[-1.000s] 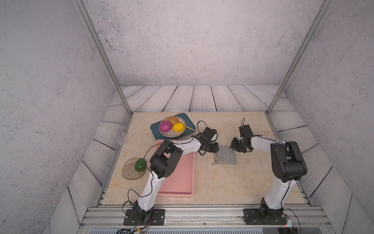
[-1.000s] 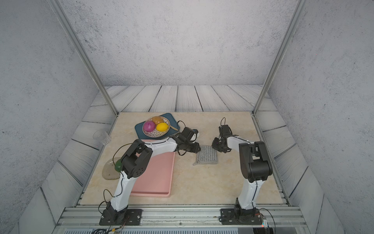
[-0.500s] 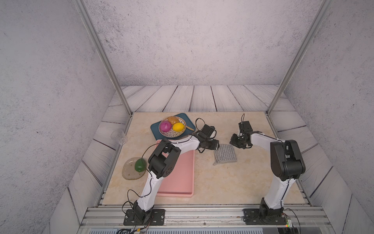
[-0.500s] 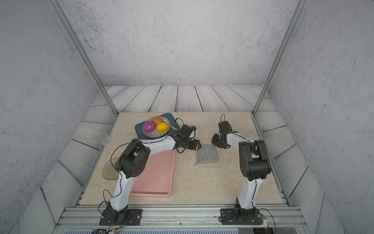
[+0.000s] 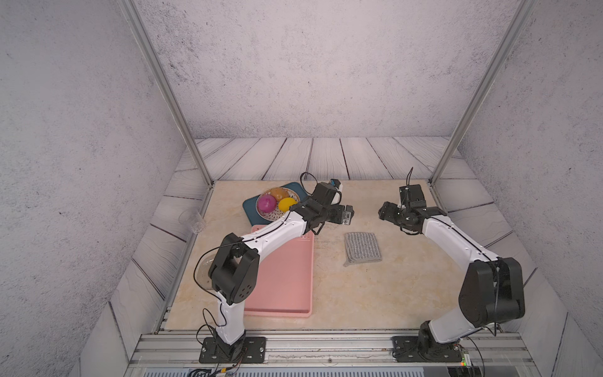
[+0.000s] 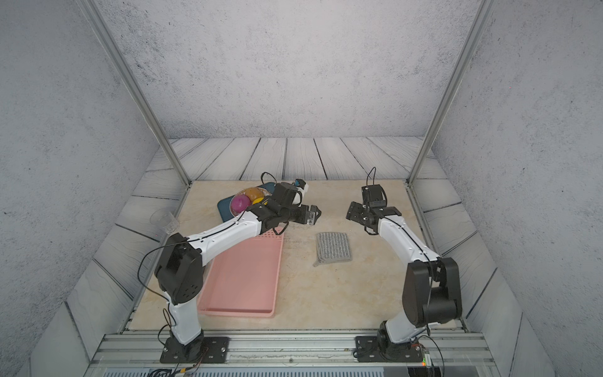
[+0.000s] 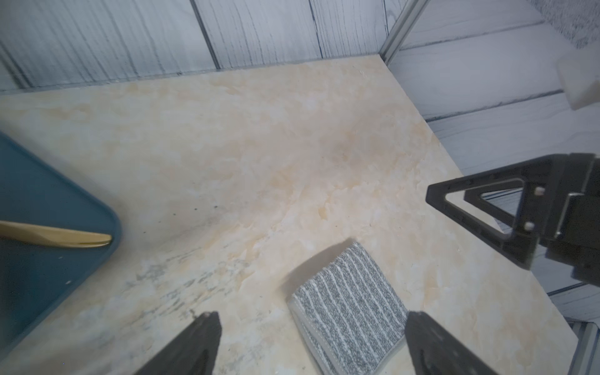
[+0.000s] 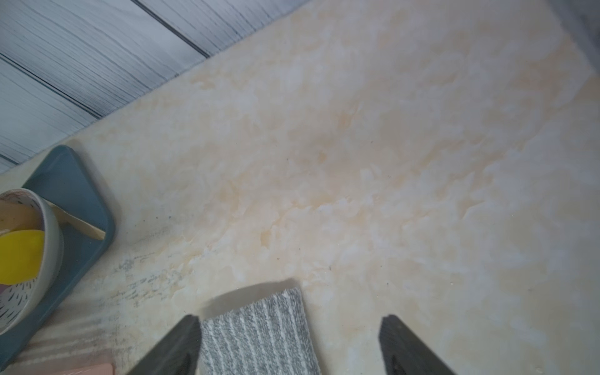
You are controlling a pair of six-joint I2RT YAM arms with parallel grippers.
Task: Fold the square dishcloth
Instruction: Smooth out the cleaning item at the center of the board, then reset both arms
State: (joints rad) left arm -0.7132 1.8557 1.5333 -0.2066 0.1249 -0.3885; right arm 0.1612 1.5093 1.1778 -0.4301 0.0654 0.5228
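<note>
Left wrist view: left claw (image 7: 313, 315) spread wide, nothing between the fingers (image 7: 194, 341), raised near the far edge of the square dishcloth (image 7: 350, 311), not touching it.
Right wrist view: right claw (image 8: 290, 318) likewise spread wide and empty, raised near the same far edge, clear of the cloth.
Claws against each other: facing one another across the dishcloth's far edge in both top views, apart, each on its own arm's side.
Square dishcloth: flat on the surface (image 5: 375, 293), grey with thin white stripes, doubled over, stacked hems showing along its near edge; free of both claws.
Pink tray (image 5: 284, 287): beside the dishcloth on the left arm's side, a strip of bare surface between them, reaching nearer the arm bases than the dishcloth does.
Teal tray (image 5: 249, 209): beyond the dishcloth's far edge, toward the left arm's side, apart from it.
Bowl (image 5: 261, 213): on the teal tray, holding a magenta fruit (image 5: 267, 203), a yellow fruit (image 5: 286, 204) and an orange fruit (image 5: 278, 193).
Golden utensil (image 7: 65, 238): on the teal tray, by the corner closest to the dishcloth.
Clear cup (image 5: 192, 220): well apart from the dishcloth, past both trays on the left arm's side, standing at the left edge of the surface.
</note>
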